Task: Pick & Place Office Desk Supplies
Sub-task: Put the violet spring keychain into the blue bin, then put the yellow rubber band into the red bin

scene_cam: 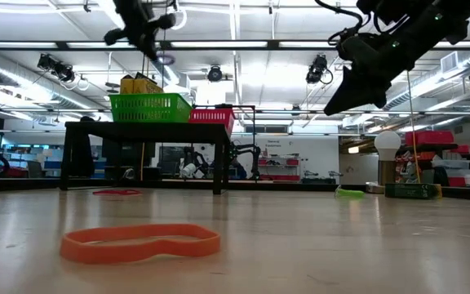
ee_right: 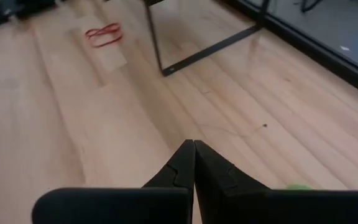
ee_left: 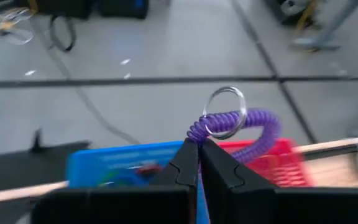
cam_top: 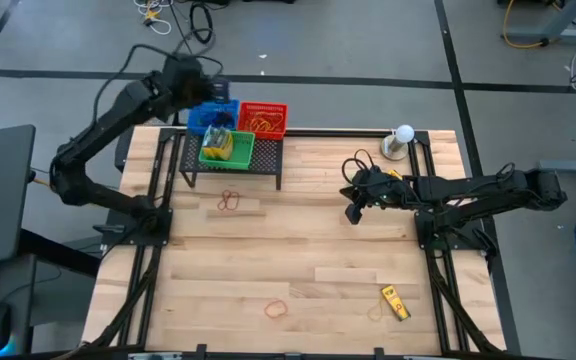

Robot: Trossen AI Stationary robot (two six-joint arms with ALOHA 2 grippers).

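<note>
My left gripper (ee_left: 198, 151) is shut on a purple coiled cord (ee_left: 253, 124) with a metal ring (ee_left: 225, 118). It hangs high over the blue basket (cam_top: 211, 112) on the black rack (cam_top: 233, 167). My right gripper (ee_right: 194, 149) is shut and empty, and hovers above the table's right half (cam_top: 353, 212). A reddish band (cam_top: 230, 201) lies flat in front of the rack. An orange band (cam_top: 276, 309) and a yellow crayon box (cam_top: 396, 303) lie flat near the near edge. A black cable loops up from the right gripper's wrist. My left gripper pinches one end of the purple coil (ee_left: 199, 132) between its two fingertips. The rest of the coil curls away past the tips, with the metal ring threaded on beside them. The cord is lifted clear above the blue basket (ee_left: 129, 165) and the red basket (ee_left: 281, 158).
The rack also carries a green basket (cam_top: 227, 147) and a red basket (cam_top: 263, 118), both with contents. A white ball on a round base (cam_top: 402, 137) stands at the far right. A small green thing (scene_cam: 349, 193) lies on the table. Bare wood fills the middle.
</note>
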